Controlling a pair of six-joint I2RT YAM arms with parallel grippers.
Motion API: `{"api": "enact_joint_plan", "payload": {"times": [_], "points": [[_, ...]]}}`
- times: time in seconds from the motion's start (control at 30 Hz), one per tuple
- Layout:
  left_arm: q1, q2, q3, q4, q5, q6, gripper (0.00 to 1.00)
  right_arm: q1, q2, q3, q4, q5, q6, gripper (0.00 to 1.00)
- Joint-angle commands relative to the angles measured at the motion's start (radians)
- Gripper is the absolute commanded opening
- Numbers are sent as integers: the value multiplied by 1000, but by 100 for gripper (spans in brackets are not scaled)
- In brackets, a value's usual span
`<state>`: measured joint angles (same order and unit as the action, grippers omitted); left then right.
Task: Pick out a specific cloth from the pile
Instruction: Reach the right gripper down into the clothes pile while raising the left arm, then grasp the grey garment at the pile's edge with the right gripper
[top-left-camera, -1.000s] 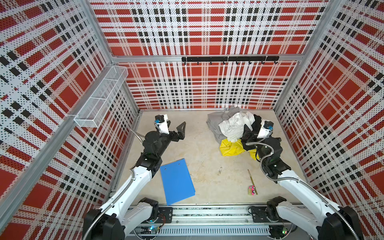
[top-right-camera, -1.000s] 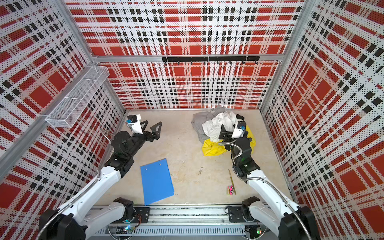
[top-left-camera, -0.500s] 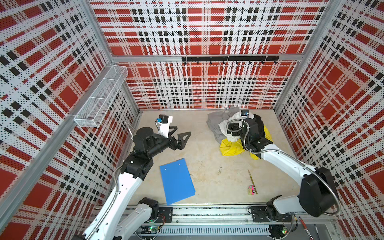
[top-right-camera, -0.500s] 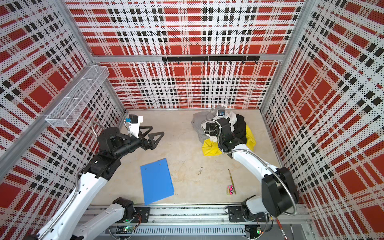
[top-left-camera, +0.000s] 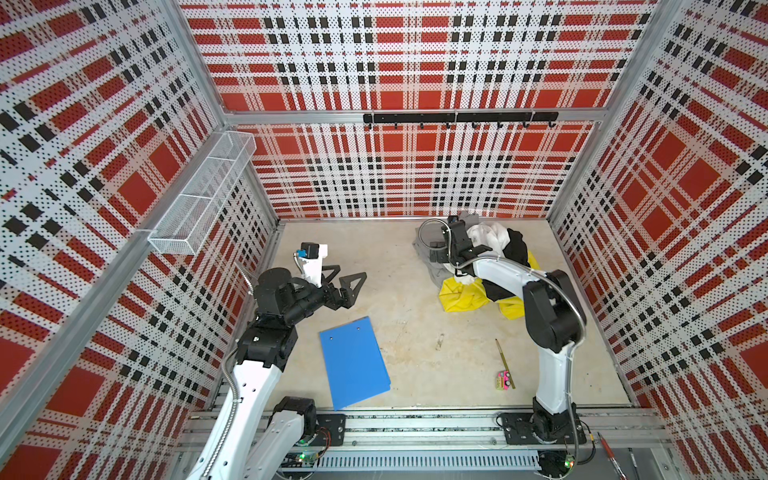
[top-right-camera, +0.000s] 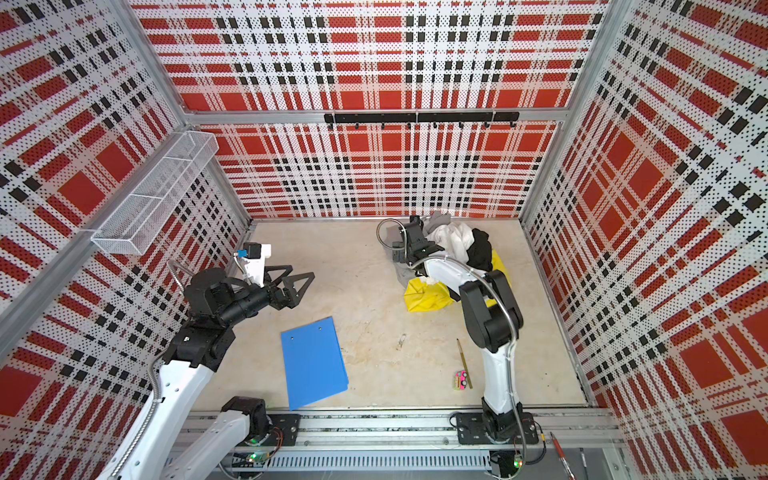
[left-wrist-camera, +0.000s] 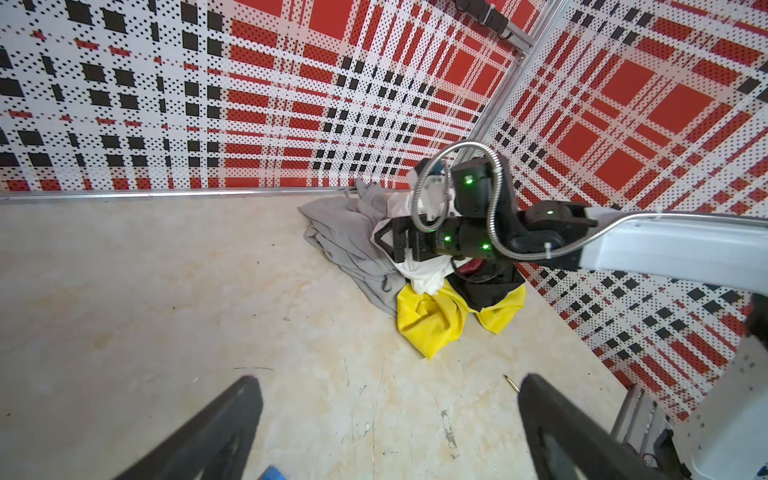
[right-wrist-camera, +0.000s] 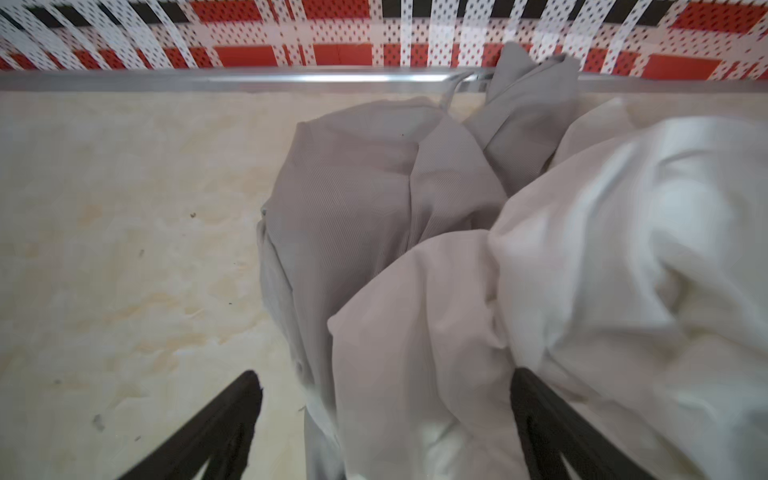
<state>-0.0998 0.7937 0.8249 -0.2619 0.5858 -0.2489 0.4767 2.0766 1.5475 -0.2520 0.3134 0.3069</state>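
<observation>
- Right wrist view: right gripper (right-wrist-camera: 384, 374), jaws wide, empty, at pile (right-wrist-camera: 457, 311), far right corner of tabletop (right-wrist-camera: 124, 249).
- Best: pinch grey cloth (right-wrist-camera: 365, 187) on its bare fold, clear of overlapping white cloth (right-wrist-camera: 623, 249).

bright even light, soft wrist blur
</observation>
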Motion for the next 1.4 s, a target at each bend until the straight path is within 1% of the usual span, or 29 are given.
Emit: {"api": "enact_joint_plan", "payload": {"times": [0.0, 0.03, 0.07, 0.1, 0.13, 0.2, 0.23, 0.3, 0.33, 0.37, 0.43, 0.57, 0.6, 0.67, 0.77, 0.87, 0.93, 1.07, 1.17, 1.23, 1.3, 1.37], "points": [[27, -11, -11, 45, 39, -29, 99, 6, 78, 49, -72, 49, 14, 100], [29, -11, -12, 49, 42, -32, 99, 6, 99, 56, -84, 54, 8, 100], [31, -11, -14, 54, 47, -34, 99, 6, 121, 68, -102, 65, 3, 96], [32, -9, -15, 56, 49, -35, 99, 6, 139, 75, -117, 79, -6, 86], [35, -5, -15, 55, 51, -36, 99, 7, 144, 74, -121, 87, -14, 74], [39, -1, -16, 56, 55, -38, 99, 7, 140, 64, -124, 111, -28, 44], [41, -2, -15, 56, 57, -38, 99, 7, 128, 60, -121, 111, -36, 35], [45, -3, -16, 59, 60, -40, 99, 7, 79, 35, -95, 83, -53, 17], [46, -2, -16, 60, 61, -42, 99, 7, 47, 20, -78, 54, -59, 12], [46, -2, -17, 61, 63, -41, 99, 7, 9, 4, -59, 23, -58, 10], [46, -2, -18, 64, 69, -44, 99, 7, -82, -33, -16, -23, -63, 8], [46, -3, -20, 68, 70, -46, 99, -4, -276, -117, 44, -58, -62, 8], [46, -4, -20, 68, 69, -46, 99, -15, -327, -142, 56, -67, -55, 8], [46, -3, -20, 70, 68, -46, 99, -45, -413, -199, 81, -129, -37, 8], [46, -3, -21, 70, 71, -48, 99, -118, -525, -303, 118, -196, 3, 9], [46, -3, -20, 75, 75, -52, 99, -200, -590, -416, 133, -203, 36, 10], [47, -4, -22, 75, 76, -52, 99, -257, -619, -496, 149, -228, 66, 10], [46, -5, -23, 79, 77, -56, 99, -319, -651, -658, 204, -180, 118, 12], [46, -2, -24, 82, 79, -59, 99, -336, -602, -735, 231, -129, 146, 18], [46, -2, -24, 81, 80, -59, 99, -342, -545, -755, 252, -155, 149, 23], [45, -2, -25, 82, 78, -60, 99, -329, -517, -753, 270, -185, 134, 33], [45, -2, -26, 84, 78, -61, 99, -282, -535, -734, 264, -142, 100, 51]]}}
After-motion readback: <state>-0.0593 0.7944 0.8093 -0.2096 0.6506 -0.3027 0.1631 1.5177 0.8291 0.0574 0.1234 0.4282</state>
